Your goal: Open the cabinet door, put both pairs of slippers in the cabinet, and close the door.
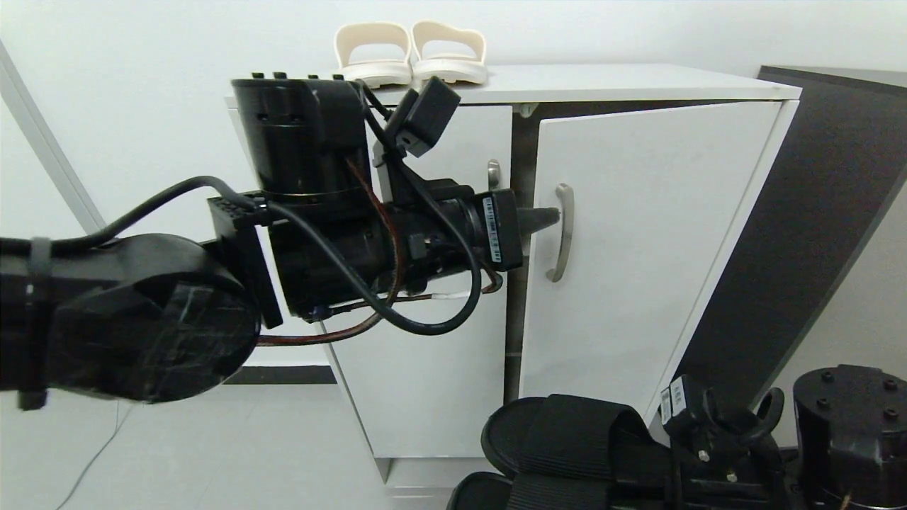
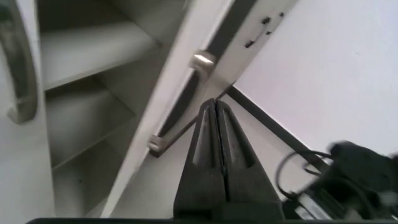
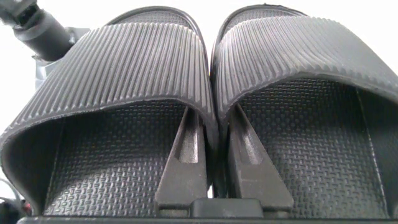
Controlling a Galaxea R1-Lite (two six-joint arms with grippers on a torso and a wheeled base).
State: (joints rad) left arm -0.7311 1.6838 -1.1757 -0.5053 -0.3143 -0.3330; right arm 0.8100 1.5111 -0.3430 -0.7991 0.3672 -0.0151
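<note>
The white cabinet (image 1: 638, 248) stood upright with a flat top. Its right door (image 1: 616, 297) hung slightly ajar, leaving a dark gap beside the left door (image 1: 425, 382). In the left wrist view bare shelves (image 2: 93, 46) showed inside through that gap. Much of the left door was hidden behind the left arm.

The black slippers (image 1: 567, 443) were low in front of the cabinet, below the right door. They lay side by side with their long axes parallel, and one was cut off at the lower edge of the head view. In the right wrist view their ribbed straps (image 3: 124, 68) arched open toward the wrist. The right gripper (image 3: 215, 112) had one finger in each slipper, pinching the two inner strap walls together.

The cream slippers (image 1: 411, 53) sat as a pair on the cabinet's top, near its left rear. Their long axes ran front to back and their strap openings faced the cabinet's front.

The left gripper (image 1: 549, 218) pointed level at the cabinet, its tip just beside the right door's curved metal handle (image 1: 563, 230). Whether it touched the handle I could not tell. Its fingers (image 2: 205, 130) were pressed together on nothing.
</note>
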